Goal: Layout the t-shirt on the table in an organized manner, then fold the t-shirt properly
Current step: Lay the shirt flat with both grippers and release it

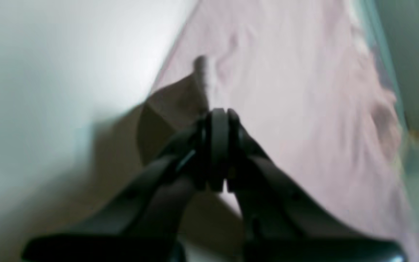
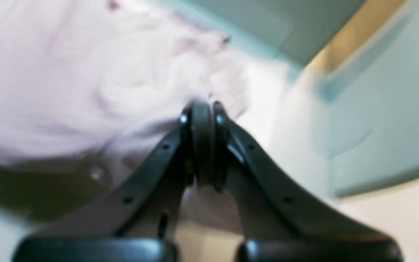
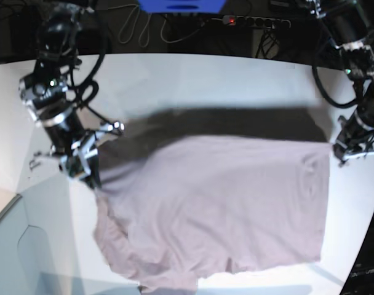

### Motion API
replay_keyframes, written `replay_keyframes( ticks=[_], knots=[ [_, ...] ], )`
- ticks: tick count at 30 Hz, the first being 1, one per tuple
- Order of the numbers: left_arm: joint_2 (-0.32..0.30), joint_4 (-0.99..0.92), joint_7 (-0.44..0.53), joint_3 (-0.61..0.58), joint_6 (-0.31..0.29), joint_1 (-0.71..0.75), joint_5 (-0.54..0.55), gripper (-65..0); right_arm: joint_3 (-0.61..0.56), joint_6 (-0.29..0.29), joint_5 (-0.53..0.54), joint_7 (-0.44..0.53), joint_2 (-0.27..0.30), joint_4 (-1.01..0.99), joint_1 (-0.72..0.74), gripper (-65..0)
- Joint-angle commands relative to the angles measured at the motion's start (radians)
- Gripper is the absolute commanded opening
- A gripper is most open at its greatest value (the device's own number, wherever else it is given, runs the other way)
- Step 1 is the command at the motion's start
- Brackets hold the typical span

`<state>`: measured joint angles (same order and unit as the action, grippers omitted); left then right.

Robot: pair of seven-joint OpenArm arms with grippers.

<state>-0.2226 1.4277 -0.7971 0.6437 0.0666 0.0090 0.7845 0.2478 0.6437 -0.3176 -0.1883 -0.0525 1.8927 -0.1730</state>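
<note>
The table is a white top that fills most of the base view; its far edge runs below a strip of dark cables and a power strip.

The t-shirt is spread across the middle and near part of the table. One edge is stretched in a nearly straight line between the two grippers and appears lifted, casting a broad dark shadow on the table toward the far edge. The opposite end lies rumpled at the near edge of the table, reaching the bottom of the base view.

The right gripper is fully closed. In the right wrist view its pads are pressed together, and mauve fabric bunches directly at the tips, so it has hold of a corner of the t-shirt. In the base view this corner sits toward the table's left edge.

The left gripper is likewise fully closed, pads together, pinching a fold of the t-shirt that rises just beyond the tips. In the base view this corner sits at the table's right edge.

Both wrist views are blurred. No brand, label or legible writing can be made out on the t-shirt.
</note>
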Motion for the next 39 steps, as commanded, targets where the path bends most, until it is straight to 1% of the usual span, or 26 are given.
replay_keyframes(
  ticks=[1,3,5,8,14,16,19,24,26,31,35,37,39],
  knots=[
    [-0.014,0.032,0.011,0.014,-0.007,0.022,0.054,-65.0,0.002,-0.008,0.015,0.045,0.004,0.021,-0.02,-65.0],
    [-0.019,0.049,0.0,0.046,-0.007,0.108,0.089,-65.0,0.022,-0.008,0.015,0.065,0.019,0.031,-0.102,-65.0],
    [-0.016,0.045,-0.005,0.089,-0.007,0.159,0.111,-65.0,0.04,-0.008,0.015,0.08,0.021,0.029,-0.165,-65.0],
    [-0.013,0.026,-0.005,0.13,-0.007,0.194,0.117,-65.0,0.052,-0.008,0.015,0.082,0.019,0.028,-0.234,-65.0],
    [-0.013,0.02,-0.005,0.135,-0.007,0.217,0.115,-65.0,0.048,-0.008,0.021,0.079,0.012,0.026,-0.362,-65.0],
    [-0.013,0.02,-0.005,0.136,-0.007,0.217,0.112,-65.0,0.052,-0.008,0.051,0.079,0.0,0.024,-0.382,-65.0],
    [-0.013,0.02,0.003,0.136,-0.007,0.217,0.111,-65.0,0.049,-0.008,0.088,0.074,0.001,0.024,-0.399,-65.0],
    [-0.013,0.02,0.005,0.138,-0.007,0.217,0.111,-65.0,0.041,-0.008,0.09,0.071,-0.007,0.024,-0.422,-65.0],
    [-0.013,0.015,0.005,0.138,-0.007,0.217,0.109,-65.0,0.022,-0.008,0.088,0.071,-0.008,0.026,-0.435,-65.0],
    [-0.013,-0.044,0.003,0.138,-0.007,0.217,0.114,-65.0,0.008,-0.008,0.088,0.068,-0.01,0.024,-0.469,-65.0],
    [-0.013,-0.083,-0.006,0.163,-0.007,0.217,0.117,-64.7,0.009,-0.008,0.088,0.0,-0.005,0.024,-0.452,-64.9],
    [-0.011,-0.098,-0.006,0.187,-0.007,0.22,0.117,-61.5,0.014,-0.008,0.087,-0.038,-0.004,0.024,-0.437,-60.9],
    [-0.011,-0.106,-0.006,0.209,-0.006,0.233,0.117,-53.7,0.014,-0.008,0.085,-0.073,0.003,0.024,-0.428,-54.8]
  ],
)
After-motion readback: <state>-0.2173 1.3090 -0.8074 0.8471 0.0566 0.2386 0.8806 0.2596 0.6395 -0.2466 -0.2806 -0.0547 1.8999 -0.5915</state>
